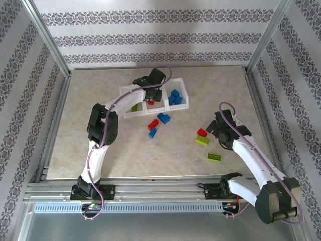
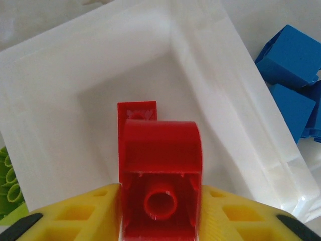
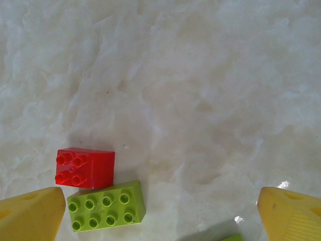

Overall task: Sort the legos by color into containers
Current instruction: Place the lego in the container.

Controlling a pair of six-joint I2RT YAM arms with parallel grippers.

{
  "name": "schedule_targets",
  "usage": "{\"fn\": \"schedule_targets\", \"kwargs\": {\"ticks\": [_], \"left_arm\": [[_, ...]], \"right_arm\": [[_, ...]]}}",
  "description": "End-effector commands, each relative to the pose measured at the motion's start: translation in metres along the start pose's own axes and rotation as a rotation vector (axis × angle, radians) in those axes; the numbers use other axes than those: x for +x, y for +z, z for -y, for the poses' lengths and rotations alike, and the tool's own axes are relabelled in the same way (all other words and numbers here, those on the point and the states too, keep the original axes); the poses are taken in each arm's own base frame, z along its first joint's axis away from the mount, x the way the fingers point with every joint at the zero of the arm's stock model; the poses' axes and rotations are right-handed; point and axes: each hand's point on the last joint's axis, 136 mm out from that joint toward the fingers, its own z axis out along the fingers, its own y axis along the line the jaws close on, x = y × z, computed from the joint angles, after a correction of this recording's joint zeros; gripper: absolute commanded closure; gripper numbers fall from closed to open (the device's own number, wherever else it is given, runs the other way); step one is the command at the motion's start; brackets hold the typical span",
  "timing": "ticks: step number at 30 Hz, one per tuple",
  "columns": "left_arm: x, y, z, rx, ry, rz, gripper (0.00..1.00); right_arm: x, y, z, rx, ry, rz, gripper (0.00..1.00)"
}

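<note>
**Tray**: three white bins joined in a row, at the far middle of the table.
- Left bin: one lime green brick.
- Middle bin: a flat red piece lies on its floor.
- Right bin: a heap of blue blocks.

**Left gripper**: over the middle bin. Its yellow fingers are opening on both sides of a red curved brick, which is being let go with its hollow underside facing the wrist camera.

**Right gripper**: released, with the jaws spread wide and nothing between them. It hangs over the bare table at the right, with two bricks near its left finger.

**Loose legos, table centre, just in front of the tray:**
- One blue brick.
- A small red brick.
- A second blue brick.
- The three lie close together.

**Loose legos, right side:**
- A red four-stud brick, studs up.
- An eight-stud lime brick lies just beside it on the near side, also studs up.
- A lime green plate lies apart from these, nearer the arm bases.
</note>
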Motion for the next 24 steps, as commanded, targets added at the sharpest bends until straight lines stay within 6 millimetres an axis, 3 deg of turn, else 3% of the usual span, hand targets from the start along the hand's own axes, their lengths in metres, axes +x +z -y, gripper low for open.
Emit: {"fn": "schedule_targets", "kwargs": {"ticks": [1, 7, 14, 24], "left_arm": [[0.003, 0.001, -0.004, -0.005, 0.001, -0.032, 0.55], [0.0, -0.006, -0.002, 0.011, -0.005, -0.027, 0.5], [-0.005, -0.034, 0.001, 0.054, -0.024, 0.011, 0.47], [0.028, -0.074, -0.004, 0.127, -0.093, 0.03, 0.34]], "right_arm": [[0.002, 0.002, 0.0, 0.001, 0.014, -0.013, 0.02], [0.003, 0.002, 0.0, -0.002, 0.013, -0.013, 0.02], [0.004, 0.003, 0.0, 0.003, 0.003, -0.017, 0.02], [0.007, 0.003, -0.007, 0.019, -0.06, -0.024, 0.02]]}}
